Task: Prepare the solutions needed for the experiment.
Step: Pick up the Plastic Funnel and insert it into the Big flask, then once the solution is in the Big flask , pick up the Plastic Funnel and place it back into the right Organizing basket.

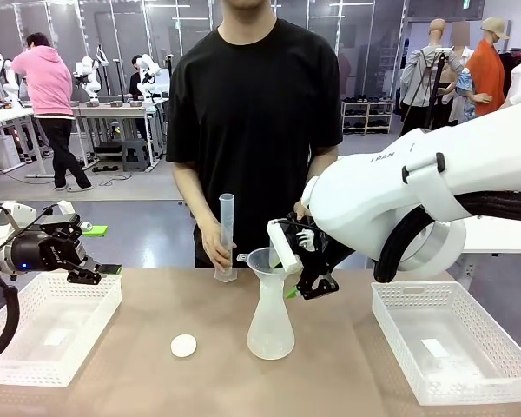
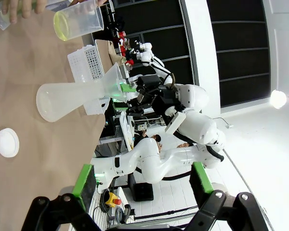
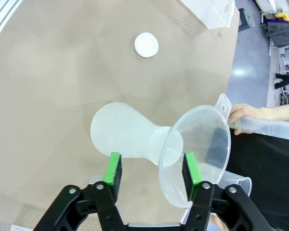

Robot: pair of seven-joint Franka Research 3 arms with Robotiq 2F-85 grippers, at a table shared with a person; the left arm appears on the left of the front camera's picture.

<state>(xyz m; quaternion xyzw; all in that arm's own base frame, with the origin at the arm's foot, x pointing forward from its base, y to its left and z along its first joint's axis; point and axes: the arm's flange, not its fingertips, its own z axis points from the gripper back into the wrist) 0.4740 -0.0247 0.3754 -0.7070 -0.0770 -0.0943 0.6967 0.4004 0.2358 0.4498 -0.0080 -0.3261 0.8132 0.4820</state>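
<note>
Right hand (image 3: 151, 167) partly open, holding nothing, flask (image 3: 123, 132) neck and funnel (image 3: 200, 144) between its green pads (image 3: 114, 168), left hand (image 2: 142, 177) wide open, empty, yellow solutions (image 2: 61, 25) in a beaker (image 2: 85, 18) well ahead of it

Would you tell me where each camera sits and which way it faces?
Front: robot's side, facing the person across the table; left gripper, right gripper show.
Left wrist: on the left arm, rolled sideways, facing the flask; left gripper open below.
Right wrist: looks down on the flask; right gripper open by its neck.
Shared: flask, funnel, cap in all.
</note>
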